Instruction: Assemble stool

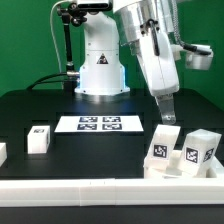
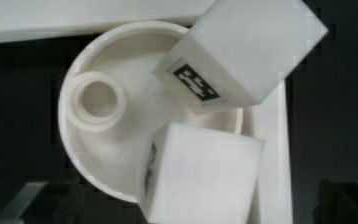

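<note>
The stool seat [image 2: 123, 150], one round disc, is seen at the exterior view's right, close to the white front wall [image 1: 90, 190]. One socket [image 2: 101, 100] is shown in it. Three tagged legs are counted. The first leg block [image 1: 163, 150] and second leg block [image 1: 197, 152] are set on the seat. The third leg block [image 1: 40, 138] is placed well apart, left of the one marker board [image 1: 100, 124]. The gripper [image 1: 168, 112] is held just above the pair, its jaws spread and nothing pinched.

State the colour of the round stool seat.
White; the seat shows best in the wrist view.
</note>
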Tool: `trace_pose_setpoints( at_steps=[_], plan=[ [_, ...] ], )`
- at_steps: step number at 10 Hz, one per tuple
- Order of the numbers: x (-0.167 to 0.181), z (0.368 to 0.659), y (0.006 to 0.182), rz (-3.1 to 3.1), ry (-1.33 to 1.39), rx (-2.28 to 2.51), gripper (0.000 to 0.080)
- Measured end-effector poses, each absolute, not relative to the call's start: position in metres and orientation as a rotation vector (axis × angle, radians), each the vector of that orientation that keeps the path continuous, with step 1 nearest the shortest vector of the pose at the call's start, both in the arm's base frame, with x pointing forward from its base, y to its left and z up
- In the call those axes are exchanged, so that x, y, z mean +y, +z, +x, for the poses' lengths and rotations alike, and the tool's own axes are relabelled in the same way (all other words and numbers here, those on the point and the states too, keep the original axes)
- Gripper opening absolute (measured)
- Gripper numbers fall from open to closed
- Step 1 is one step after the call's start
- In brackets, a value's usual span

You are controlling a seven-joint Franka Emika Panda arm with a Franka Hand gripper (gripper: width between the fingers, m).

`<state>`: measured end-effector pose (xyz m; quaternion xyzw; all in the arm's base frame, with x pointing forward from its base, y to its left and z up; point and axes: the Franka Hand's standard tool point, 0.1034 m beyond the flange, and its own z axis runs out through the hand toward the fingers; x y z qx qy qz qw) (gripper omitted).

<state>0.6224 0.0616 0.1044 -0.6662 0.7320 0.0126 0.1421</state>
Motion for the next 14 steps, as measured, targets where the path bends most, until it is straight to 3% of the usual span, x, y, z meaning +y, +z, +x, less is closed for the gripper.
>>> trace_pose_setpoints(
  at_steps=[3,6,11,14],
  plan=[
    [0.063,0.618,0.1,-2.268,0.014,1.804,0.0649],
    [0.061,0.627,0.1,-2.68,-0.044,1.19,0.0649],
    [0.06,0.63,0.101,-2.857,-0.102,0.69,0.0649],
    [0.06,0.632,0.1,-3.001,-0.149,0.099,0.0649]
  ],
)
